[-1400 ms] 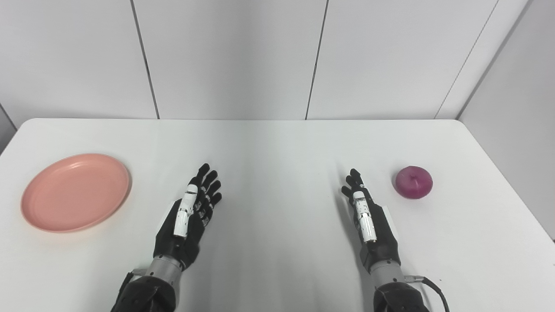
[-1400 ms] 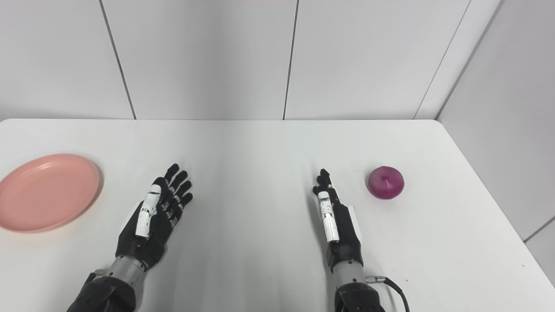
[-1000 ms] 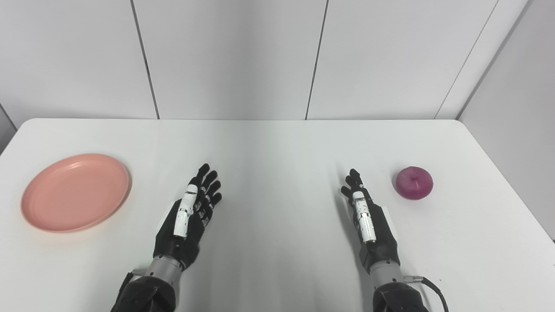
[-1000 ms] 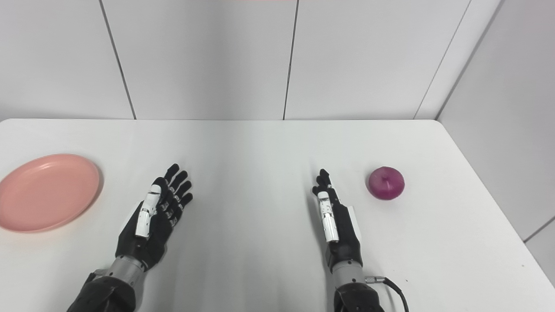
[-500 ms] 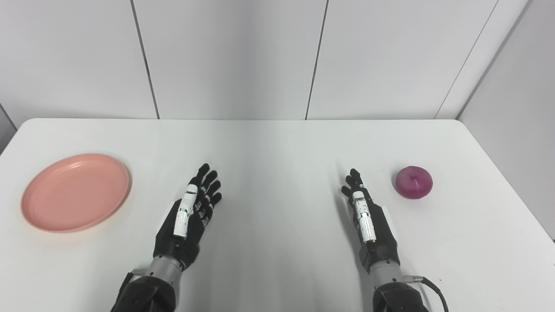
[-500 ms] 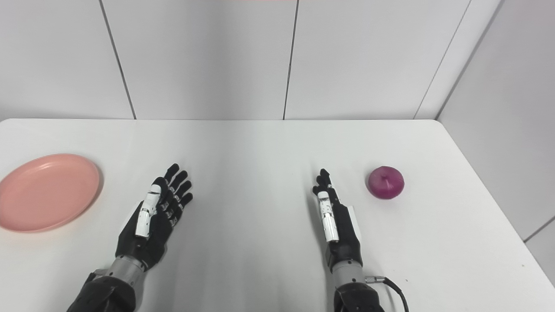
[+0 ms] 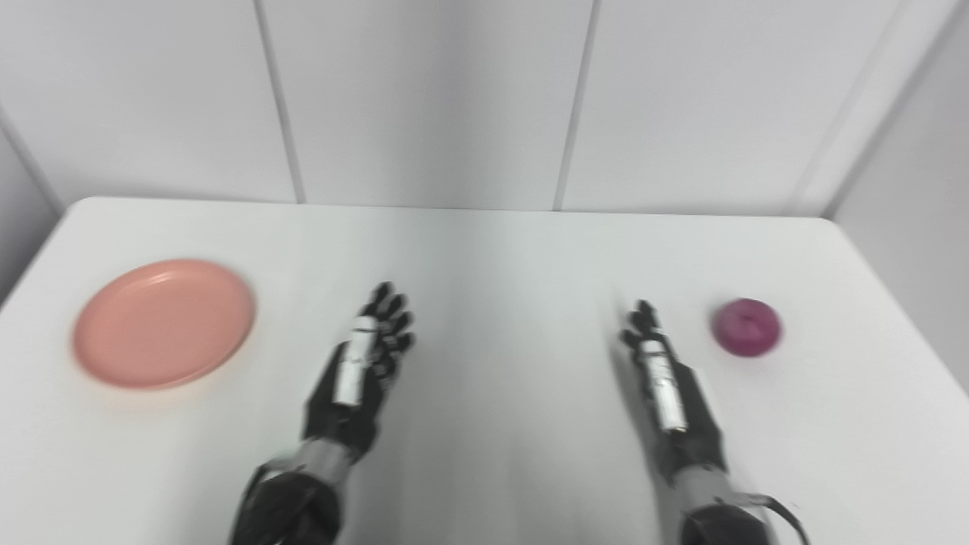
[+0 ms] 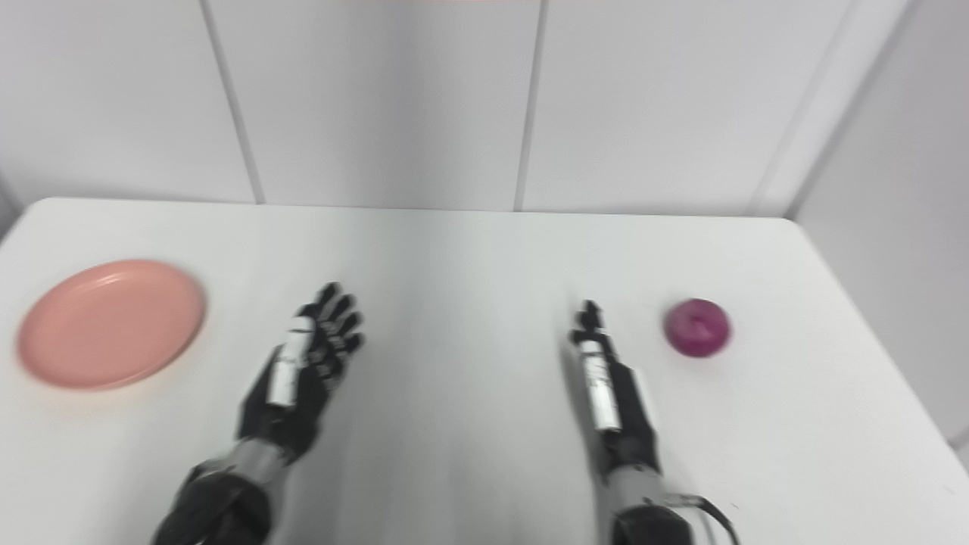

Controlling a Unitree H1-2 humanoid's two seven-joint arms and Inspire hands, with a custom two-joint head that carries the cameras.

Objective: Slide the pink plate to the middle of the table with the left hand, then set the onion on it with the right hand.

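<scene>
Waiting untouched, pink plate (image 7: pixel 163 322) far left of both empty, spread-fingered hands, left hand (image 7: pixel 360 374) and right hand (image 7: pixel 668 393), onion (image 7: pixel 748 326) beyond the right: nothing done yet.

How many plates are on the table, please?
1. The pink plate lies on the white table at its left side, left of the left hand. It is empty. Nothing on the table could hide a second one.

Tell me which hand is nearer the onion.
The right hand: its fingertips sit just left of the onion on the table's right side. The left hand lies left of centre, nearer the pink plate. Both hands are open and empty.
</scene>
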